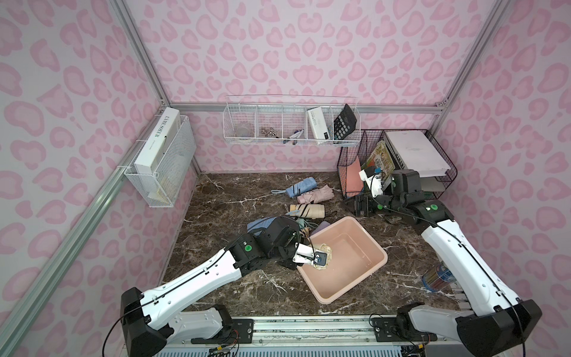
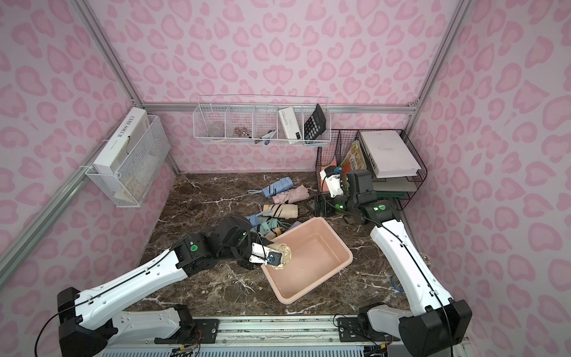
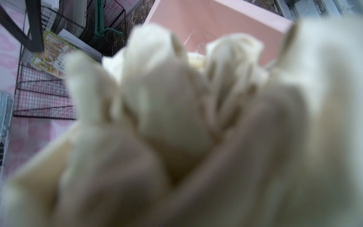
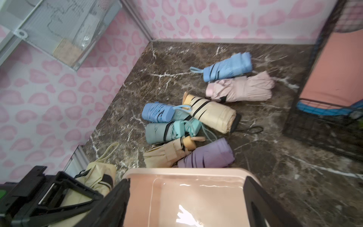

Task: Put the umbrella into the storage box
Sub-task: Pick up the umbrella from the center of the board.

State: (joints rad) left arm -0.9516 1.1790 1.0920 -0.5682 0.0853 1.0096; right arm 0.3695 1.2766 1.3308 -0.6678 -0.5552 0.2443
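Holding umbrella (image 2: 285,251) over box (image 1: 352,262).
We judge the left claw (image 4: 74,196) grips it above the rim to drop inside; right claw (image 1: 352,205) gapes, empty.

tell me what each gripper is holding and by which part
Left gripper: the cream folded fabric umbrella, clamped around its bundled canopy, over the pale pink plastic storage box. Right gripper: open, holding nothing.
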